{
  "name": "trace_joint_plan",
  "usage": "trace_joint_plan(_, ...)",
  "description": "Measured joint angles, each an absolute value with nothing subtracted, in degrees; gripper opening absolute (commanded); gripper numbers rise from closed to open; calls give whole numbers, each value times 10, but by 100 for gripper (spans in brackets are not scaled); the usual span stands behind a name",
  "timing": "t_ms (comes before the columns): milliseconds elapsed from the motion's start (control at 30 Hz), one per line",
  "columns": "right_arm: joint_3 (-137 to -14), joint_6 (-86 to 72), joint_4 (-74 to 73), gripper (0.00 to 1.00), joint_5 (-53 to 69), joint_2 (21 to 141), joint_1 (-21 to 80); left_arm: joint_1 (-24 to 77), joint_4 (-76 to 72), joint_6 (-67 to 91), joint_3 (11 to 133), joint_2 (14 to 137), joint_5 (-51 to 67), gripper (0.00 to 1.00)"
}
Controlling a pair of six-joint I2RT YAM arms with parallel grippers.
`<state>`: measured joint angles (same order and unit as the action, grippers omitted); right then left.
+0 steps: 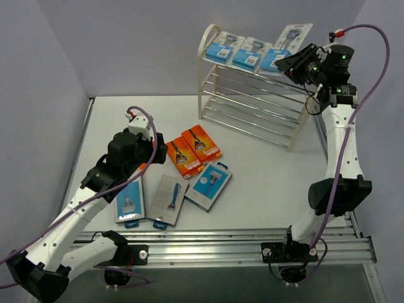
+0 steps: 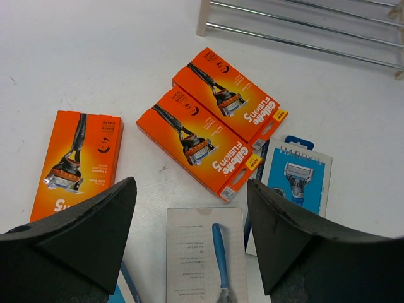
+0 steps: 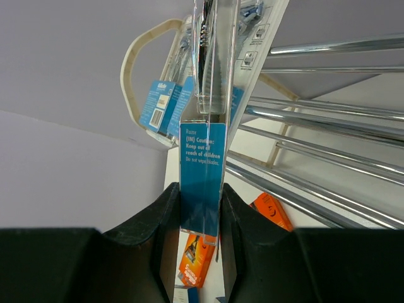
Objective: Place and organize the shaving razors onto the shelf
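So the shelf point(image 1: 252, 101) sits at the back right of the counter point(image 1: 271, 177). Two packs point(image 1: 249, 55) lie side by side on its top tier. A third pack point(image 1: 295, 33) is up over the right end of that tier, pinched in the right claw point(image 3: 201, 221). In front of the shelf, off to the left, two boxes point(image 1: 192, 151) lie side by side, touching. A third box point(image 2: 76, 164) lies left of that pair, partly under the left claw point(image 2: 190, 186). Nearer the arms there's a row: left pack point(image 1: 129, 202), middle pack point(image 1: 168, 200), right pack point(image 1: 209, 185).
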<state>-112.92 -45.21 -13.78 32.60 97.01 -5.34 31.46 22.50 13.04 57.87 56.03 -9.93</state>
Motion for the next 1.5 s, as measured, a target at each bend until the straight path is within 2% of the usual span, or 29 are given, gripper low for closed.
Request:
trace_joint_plan(433,-1130,-461,-125,0,331,1002,-57,321,226,128,579,561,-112,80)
trace_joint_plan(600,-1130,-463,-118,3,336,1018,-60,322,227,128,579,561,-117,80)
trace_joint_plan(667,-1130,-463,-116,8,340,1018,-62,322,227,128,579,561,-118,80)
trace_joint_plan(833,-1130,-463,-115,10,345,1019,-64,323,227,128,579,563,-118,80)
trace_joint_plan(1500,-1160,-477,-119,9,384,1035,-97,325,229,128,579,573,-119,80)
